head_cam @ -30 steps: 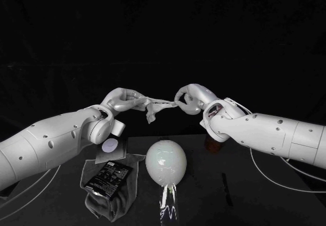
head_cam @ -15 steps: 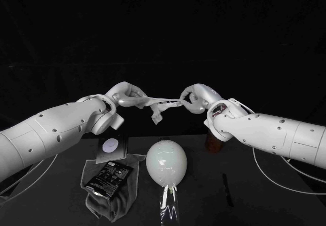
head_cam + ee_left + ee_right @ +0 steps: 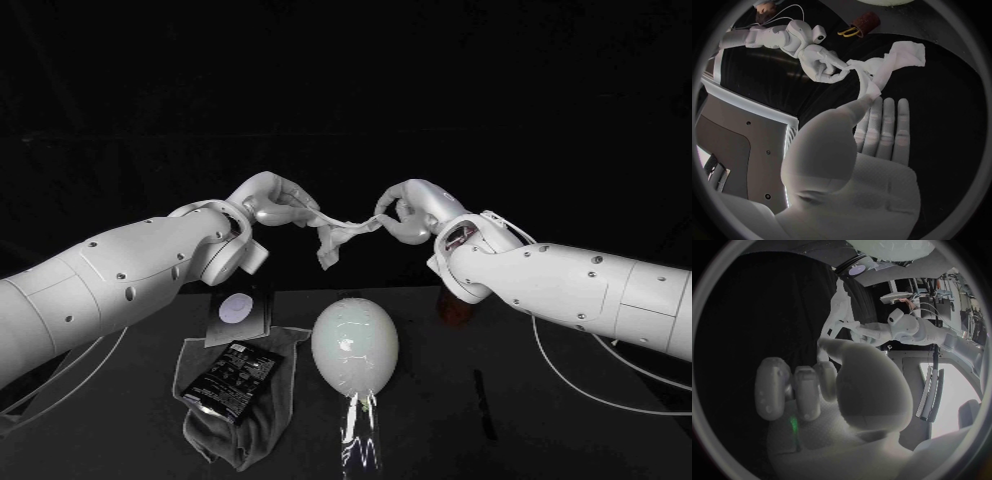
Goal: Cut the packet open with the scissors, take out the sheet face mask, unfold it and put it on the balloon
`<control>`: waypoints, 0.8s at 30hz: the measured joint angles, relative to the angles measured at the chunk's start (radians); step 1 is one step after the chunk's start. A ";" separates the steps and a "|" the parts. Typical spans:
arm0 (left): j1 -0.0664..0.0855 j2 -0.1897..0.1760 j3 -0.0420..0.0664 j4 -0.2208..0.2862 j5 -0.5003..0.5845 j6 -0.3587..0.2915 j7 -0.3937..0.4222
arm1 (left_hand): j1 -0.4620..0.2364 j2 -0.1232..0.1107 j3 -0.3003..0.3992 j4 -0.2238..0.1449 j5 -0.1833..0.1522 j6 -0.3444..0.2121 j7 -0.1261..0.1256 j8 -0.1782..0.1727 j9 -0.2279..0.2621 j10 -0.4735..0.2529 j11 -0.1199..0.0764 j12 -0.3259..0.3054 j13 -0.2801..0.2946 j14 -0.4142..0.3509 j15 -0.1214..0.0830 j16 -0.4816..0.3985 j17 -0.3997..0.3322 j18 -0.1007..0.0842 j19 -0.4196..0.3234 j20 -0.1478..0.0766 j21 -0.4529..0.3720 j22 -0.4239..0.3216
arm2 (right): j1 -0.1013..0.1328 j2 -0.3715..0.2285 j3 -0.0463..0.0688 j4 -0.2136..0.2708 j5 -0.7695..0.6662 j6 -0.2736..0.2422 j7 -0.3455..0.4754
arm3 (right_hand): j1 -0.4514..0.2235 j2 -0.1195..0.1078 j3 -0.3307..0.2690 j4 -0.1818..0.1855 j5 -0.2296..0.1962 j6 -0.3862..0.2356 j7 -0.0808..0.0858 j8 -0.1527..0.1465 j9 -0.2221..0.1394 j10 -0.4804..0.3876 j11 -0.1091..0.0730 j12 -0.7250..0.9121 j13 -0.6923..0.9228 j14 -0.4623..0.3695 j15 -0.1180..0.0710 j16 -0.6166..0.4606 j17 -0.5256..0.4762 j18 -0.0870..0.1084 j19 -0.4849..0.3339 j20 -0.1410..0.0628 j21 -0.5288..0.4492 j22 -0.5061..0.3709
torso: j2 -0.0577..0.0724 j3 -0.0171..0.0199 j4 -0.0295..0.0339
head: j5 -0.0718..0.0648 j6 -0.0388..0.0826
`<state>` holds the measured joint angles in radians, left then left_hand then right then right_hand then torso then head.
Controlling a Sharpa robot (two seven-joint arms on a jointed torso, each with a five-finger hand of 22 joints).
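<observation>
Both hands are raised high above the table with the white sheet mask point(image 3: 336, 234) between them. My left hand point(image 3: 271, 204) pinches one end and my right hand point(image 3: 402, 209) pinches the other. The mask is crumpled, sagging in the middle with a flap hanging down. In the left wrist view the thumb point(image 3: 861, 106) presses the mask point(image 3: 892, 59) and the right hand point(image 3: 820, 61) holds its far end. The right wrist view shows the mask point(image 3: 839, 310) as a thin strip leading to the left hand point(image 3: 907, 329). The white balloon point(image 3: 353, 345) lies on the table below. The black packet point(image 3: 232, 375) lies on a grey cloth point(image 3: 231, 430).
A small card with a white disc point(image 3: 238, 308) lies behind the cloth. A brown holder point(image 3: 865, 22) with gold scissor handles point(image 3: 849, 32) stands to the right of the balloon, seen as a dark shape point(image 3: 454, 306). A thin dark object point(image 3: 483, 405) lies at the front right.
The hands have come slightly closer together since half a second ago. The mask, then pulled out into a strip, now sags and bunches between them.
</observation>
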<state>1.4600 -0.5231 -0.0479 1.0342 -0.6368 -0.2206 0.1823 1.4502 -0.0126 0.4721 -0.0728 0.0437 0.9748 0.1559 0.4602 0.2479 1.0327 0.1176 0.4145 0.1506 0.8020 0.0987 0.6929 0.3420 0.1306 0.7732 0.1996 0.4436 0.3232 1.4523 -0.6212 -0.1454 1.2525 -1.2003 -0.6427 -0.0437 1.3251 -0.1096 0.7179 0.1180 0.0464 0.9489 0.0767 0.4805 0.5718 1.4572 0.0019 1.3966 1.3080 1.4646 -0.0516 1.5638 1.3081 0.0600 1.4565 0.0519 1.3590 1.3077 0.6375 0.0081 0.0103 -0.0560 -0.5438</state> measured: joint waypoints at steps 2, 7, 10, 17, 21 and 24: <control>0.000 0.000 -0.001 0.002 0.010 -0.001 0.000 | -0.017 0.000 0.001 0.011 0.000 0.000 0.000 0.000 0.000 -0.002 0.002 -0.005 -0.002 -0.006 0.006 0.000 0.000 0.000 -0.006 0.005 0.000 0.000 | 0.000 0.001 0.000 0.003 0.000 0.000 0.000 | 0.000 0.000 0.000 0.000 0.000 0.000 0.000 0.000 0.000 0.000 0.000 0.000 0.000 0.000 0.000 0.001 0.000 0.000 0.000 0.000 0.000 0.000 | 0.000 -0.0002 0.0000 | 0.000 0.000; 0.000 -0.001 -0.008 0.008 0.036 -0.001 -0.003 | -0.047 -0.005 0.022 0.034 0.000 -0.002 0.002 0.002 0.002 -0.020 0.005 -0.018 -0.011 -0.036 0.010 0.004 0.002 0.000 -0.032 0.012 -0.012 -0.007 | 0.000 0.001 0.000 0.012 0.001 0.000 0.001 | -0.001 -0.001 0.000 0.000 0.000 0.000 0.000 0.000 0.000 0.000 0.000 0.000 0.000 0.000 0.000 0.004 0.000 0.000 0.000 0.000 0.000 0.000 | 0.000 -0.0002 -0.0006 | 0.001 0.000; 0.000 -0.001 -0.011 0.009 0.048 0.001 -0.007 | -0.080 -0.031 0.099 0.034 -0.001 -0.004 0.003 0.007 0.012 -0.044 0.015 -0.031 -0.021 -0.068 0.020 0.014 0.006 0.000 -0.050 0.024 -0.026 -0.014 | 0.000 0.002 0.000 0.014 0.001 0.000 0.001 | -0.001 -0.001 0.000 0.000 0.000 -0.001 0.000 0.000 0.000 0.000 0.000 -0.001 0.000 0.000 0.000 0.004 0.000 0.000 0.000 0.000 0.000 0.000 | 0.001 -0.0003 -0.0010 | 0.001 -0.001; 0.000 -0.003 -0.015 0.009 0.072 0.003 -0.019 | -0.175 -0.068 0.206 0.093 0.003 -0.012 -0.002 0.031 0.029 -0.066 0.023 -0.046 -0.037 -0.095 0.026 0.048 0.017 0.000 -0.055 0.044 -0.052 -0.034 | 0.000 0.004 0.000 0.009 0.001 0.002 -0.001 | -0.003 -0.003 0.000 0.000 0.000 -0.002 0.001 0.000 0.000 0.000 0.000 -0.001 0.000 0.000 0.000 0.003 -0.001 0.000 0.000 0.000 -0.002 0.000 | 0.000 0.0003 -0.0012 | 0.001 -0.001; 0.000 -0.006 -0.015 0.008 0.087 -0.001 -0.021 | -0.210 -0.080 0.196 0.116 0.003 0.009 -0.016 0.064 0.053 -0.057 0.014 -0.040 -0.037 -0.094 0.026 0.071 0.026 0.000 -0.042 0.056 -0.059 -0.042 | 0.000 0.003 0.000 0.008 0.001 0.003 -0.002 | -0.004 -0.004 0.000 0.000 -0.001 -0.002 0.002 0.000 0.000 0.000 0.000 -0.001 -0.001 0.000 0.000 0.003 -0.001 0.000 0.000 0.000 -0.002 0.000 | 0.000 0.0002 -0.0016 | 0.001 0.000; 0.000 -0.009 -0.015 0.010 0.105 -0.010 -0.021 | -0.156 -0.101 0.189 0.067 0.003 -0.005 -0.007 0.074 0.062 -0.056 0.013 -0.040 -0.040 -0.105 0.018 0.079 0.029 0.010 -0.039 0.060 -0.067 -0.048 | 0.000 0.001 0.000 0.007 0.001 0.003 -0.002 | -0.004 -0.004 0.000 0.000 -0.001 -0.003 0.002 0.000 0.000 0.000 0.000 -0.001 -0.001 0.000 0.000 0.003 -0.001 0.000 0.000 0.000 -0.002 0.000 | 0.000 0.0004 -0.0017 | 0.001 -0.001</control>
<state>1.4598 -0.5319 -0.0632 1.0444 -0.5313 -0.2309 0.1617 1.2940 -0.1135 0.6611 -0.0059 0.0467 0.9701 0.1492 0.5340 0.3100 0.9765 0.1309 0.3750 0.1110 0.6974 0.1163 0.7714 0.3710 0.1407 0.7347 0.2595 0.3763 0.2750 1.4525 -0.6205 -0.1454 1.2593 -1.1994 -0.6400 -0.0458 1.3214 -0.1133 0.7179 0.1179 0.0458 0.9463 0.0783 0.4805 0.5720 1.4572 0.0020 1.3953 1.3073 1.4646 -0.0516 1.5666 1.3074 0.0599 1.4563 0.0521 1.3570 1.3078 0.6373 0.0084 0.0085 -0.0551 -0.5446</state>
